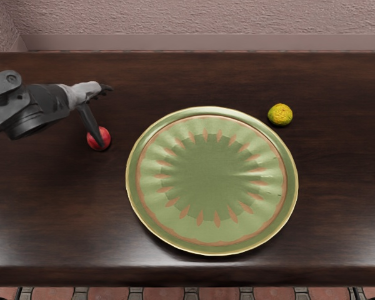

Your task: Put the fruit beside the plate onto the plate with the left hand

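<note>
Grey and black metal, the left arm [22, 109] comes in from the left edge above the far-left part of the dark wooden bench [50, 219]. Its left hand [87, 97] is pale grey with dark fingertips. The fingers are spread rather than curled: most of them point to the right, level over the bench, while one dark digit [89, 119] slants down and meets the top of the red fruit [99, 139]. Nothing is closed around that fruit; only the one digit appears to touch it, and whether it presses or merely rests there cannot be told. The red fruit is small and round and sits on the bench just left of the plate [137, 169], close to its rim but apart from it, not on it. The plate is large and round and lies flat in the middle of the bench. It is green with a thin cream edge, an orange ring and orange petal marks around a darker green centre. Right of the plate's far side lies a small yellow-green fruit [280, 114], on the bench near the rim but apart from it. Behind the bench runs a rough pinkish wall [206, 15].
</note>
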